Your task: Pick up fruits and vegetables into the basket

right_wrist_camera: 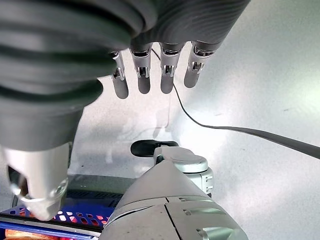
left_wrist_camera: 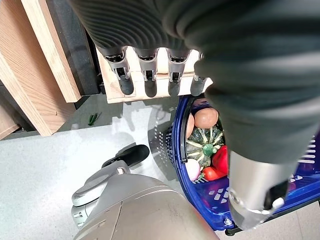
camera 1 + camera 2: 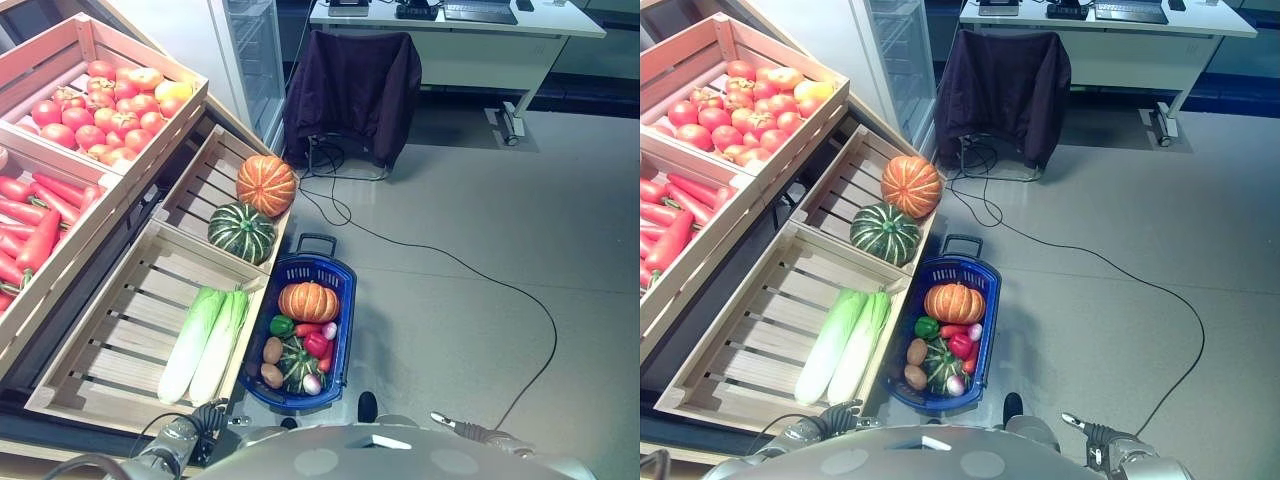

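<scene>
Left wrist view shows the left hand (image 2: 150, 80) relaxed and empty above the basket (image 3: 343, 330), the right hand (image 1: 155, 75) is empty above the floor, so reach next for the cabbages (image 3: 205, 343) beside the basket, gripping one mid-length.

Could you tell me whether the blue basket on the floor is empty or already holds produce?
Partly full: the blue basket holds an orange pumpkin, a small green squash, peppers and potatoes.
</scene>
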Available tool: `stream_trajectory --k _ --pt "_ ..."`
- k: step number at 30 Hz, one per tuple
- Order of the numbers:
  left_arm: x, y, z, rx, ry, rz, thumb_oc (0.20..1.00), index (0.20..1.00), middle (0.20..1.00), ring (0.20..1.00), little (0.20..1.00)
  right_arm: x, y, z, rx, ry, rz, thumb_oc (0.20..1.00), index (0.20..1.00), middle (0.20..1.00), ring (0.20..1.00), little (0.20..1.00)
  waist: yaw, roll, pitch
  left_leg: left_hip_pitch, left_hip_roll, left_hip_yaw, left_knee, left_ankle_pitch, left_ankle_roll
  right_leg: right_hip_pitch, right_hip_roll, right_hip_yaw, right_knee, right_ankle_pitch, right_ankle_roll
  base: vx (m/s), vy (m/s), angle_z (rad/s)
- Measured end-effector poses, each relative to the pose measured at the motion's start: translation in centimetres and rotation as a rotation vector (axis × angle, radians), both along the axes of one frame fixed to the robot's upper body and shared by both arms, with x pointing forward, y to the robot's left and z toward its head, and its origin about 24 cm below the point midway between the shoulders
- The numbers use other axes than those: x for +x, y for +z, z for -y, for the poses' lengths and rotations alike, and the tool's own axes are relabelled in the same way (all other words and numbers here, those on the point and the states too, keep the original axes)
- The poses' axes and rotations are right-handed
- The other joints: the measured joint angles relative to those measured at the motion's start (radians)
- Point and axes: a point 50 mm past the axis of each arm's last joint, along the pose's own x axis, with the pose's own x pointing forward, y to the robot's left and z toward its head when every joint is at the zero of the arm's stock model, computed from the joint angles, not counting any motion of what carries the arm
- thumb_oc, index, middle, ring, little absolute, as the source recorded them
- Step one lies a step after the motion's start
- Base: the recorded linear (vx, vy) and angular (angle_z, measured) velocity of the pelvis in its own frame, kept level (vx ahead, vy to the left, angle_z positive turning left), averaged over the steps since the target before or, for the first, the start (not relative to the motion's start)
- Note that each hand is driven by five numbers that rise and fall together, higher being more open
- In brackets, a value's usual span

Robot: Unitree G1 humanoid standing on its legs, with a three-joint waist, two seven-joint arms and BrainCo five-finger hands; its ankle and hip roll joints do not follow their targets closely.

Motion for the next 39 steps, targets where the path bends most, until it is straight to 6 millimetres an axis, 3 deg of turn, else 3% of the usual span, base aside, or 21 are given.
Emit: stream_trajectory --k 16,22,25,32,39 --pt "0.0 0.0 0.0 0.001 0.001 0.001 1.0 1.0 1.0 1.0 1.0 0.0 0.0 0.0 0.001 -0.001 -0.002 1.0 1.0 1.0 1.0 1.0 0.001 0.002 0.001 -0.015 0.0 0.0 0.0 0.001 -0.001 -0.015 0.0 0.0 0.0 0.0 0.0 -0.01 -0.004 0.0" --pt "0.2 0.0 0.2 -0.003 -0.004 0.007 1.0 1.0 1.0 1.0 1.0 0.4 0.1 0.0 0.001 0.002 -0.001 1.0 1.0 1.0 1.0 1.0 0.001 0.014 0.036 -0.077 -0.002 -0.002 0.003 0.009 -0.002 -0.075 -0.001 -0.001 0.0 0.009 -0.003 -0.12 -0.006 0.01" --pt "1.0 0.1 0.4 -0.015 0.017 0.035 1.0 1.0 1.0 1.0 1.0 1.6 0.2 -0.1 -0.003 0.031 0.02 1.0 1.0 1.0 1.0 1.0 0.0 0.026 0.087 -0.124 -0.003 -0.01 0.005 0.024 -0.008 -0.121 -0.001 -0.004 0.0 0.021 -0.008 -0.17 0.003 0.04" --pt "5.7 1.3 2.1 -0.102 0.054 0.217 1.0 1.0 1.0 1.0 1.0 7.2 1.5 -0.4 -0.017 0.054 0.163 1.0 1.0 1.0 1.0 1.0 -0.001 0.059 0.237 -0.213 -0.001 -0.024 0.005 0.046 -0.018 -0.203 0.002 -0.015 0.005 0.037 -0.016 -0.11 -0.007 0.05" --pt "9.4 2.8 3.0 -0.165 0.065 0.375 1.0 1.0 1.0 1.0 1.0 10.0 2.6 0.1 -0.024 0.033 0.253 1.0 1.0 1.0 1.0 1.0 -0.001 0.048 0.321 -0.283 -0.002 -0.043 0.006 0.057 -0.02 -0.265 0.0 -0.034 0.005 0.043 -0.023 -0.04 0.019 0.08"
